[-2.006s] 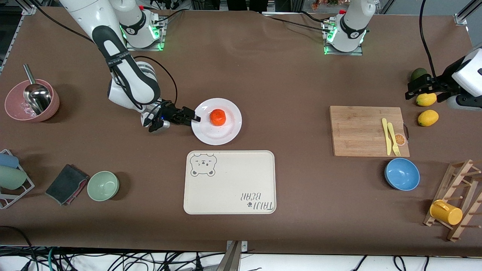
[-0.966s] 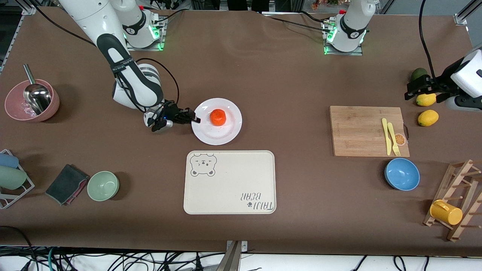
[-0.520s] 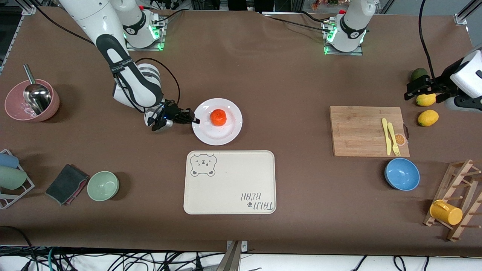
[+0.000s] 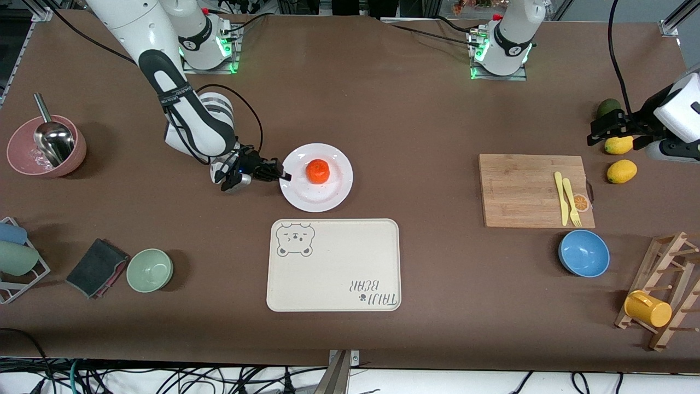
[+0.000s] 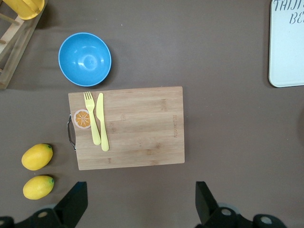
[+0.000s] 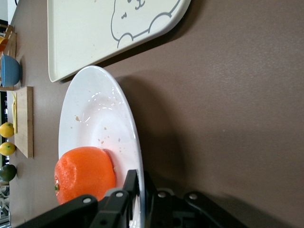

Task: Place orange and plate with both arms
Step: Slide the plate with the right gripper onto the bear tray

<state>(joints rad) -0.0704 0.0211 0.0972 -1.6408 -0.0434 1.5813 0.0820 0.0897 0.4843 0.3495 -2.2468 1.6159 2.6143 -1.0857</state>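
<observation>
At the plate's rim: my right gripper (image 4: 284, 176) is clamping its fingers (image 6: 129, 187) tight on the edge of the plate (image 4: 328, 194), on the side toward the right arm's end of the table.
Right grip: I am pinching the rim between my two fingers, one above it and one under it, with the plate lying flat on the table.
Plate: it is sitting near the middle of the table, farther from the front camera than the cream tray (image 4: 333, 273) and just apart from it.
Orange: the orange (image 4: 318, 171) is resting on the plate, close to my closed right fingers but not touching them.
Left gripper: my left gripper (image 5: 137, 202) is waiting in the air with its fingers spread wide and nothing between them, over the table at the left arm's end.
Under the left gripper: I am looking down on the cutting board (image 5: 137, 137) with the yellow fork (image 5: 92, 118) and yellow knife (image 5: 101, 121) lying on it, the two lemons (image 5: 37, 156) beside the board, and the blue bowl (image 5: 85, 59) nearer to the front camera than the board.
</observation>
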